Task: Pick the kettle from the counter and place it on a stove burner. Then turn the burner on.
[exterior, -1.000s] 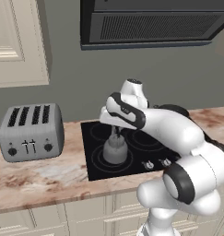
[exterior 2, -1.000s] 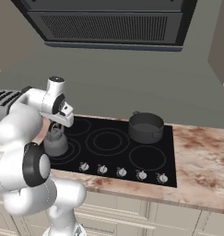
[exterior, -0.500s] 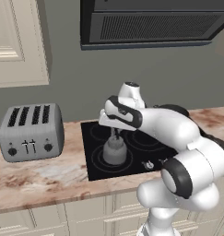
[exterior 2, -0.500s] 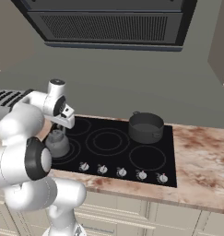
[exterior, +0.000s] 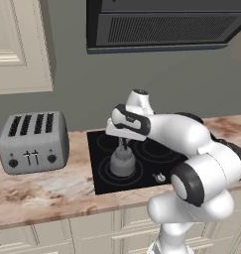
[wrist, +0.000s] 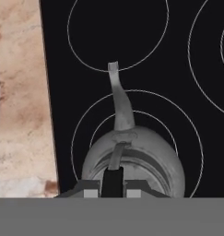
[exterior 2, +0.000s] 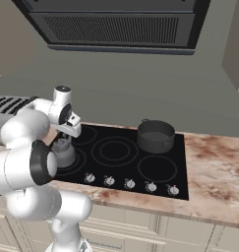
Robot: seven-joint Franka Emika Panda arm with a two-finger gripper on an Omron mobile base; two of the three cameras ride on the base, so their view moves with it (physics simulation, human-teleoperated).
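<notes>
Grey metal kettle sits on the stove burner by the cooktop's front left corner. Gripper is clamped tight on its loop handle.

The kettle was plain grey metal with a duller band around its top opening. Beneath it the cooktop was glossy black glass, marked with thin grey concentric rings, and its burner showed two such rings. The bench was beige-pink stone, marbled with rust-brown and pale blotches, over cream cabinet fronts. The toaster was silver-grey with dark slots and knobs. The pot looked dark grey, perhaps darker inside. The arm was white with dark joints.
</notes>
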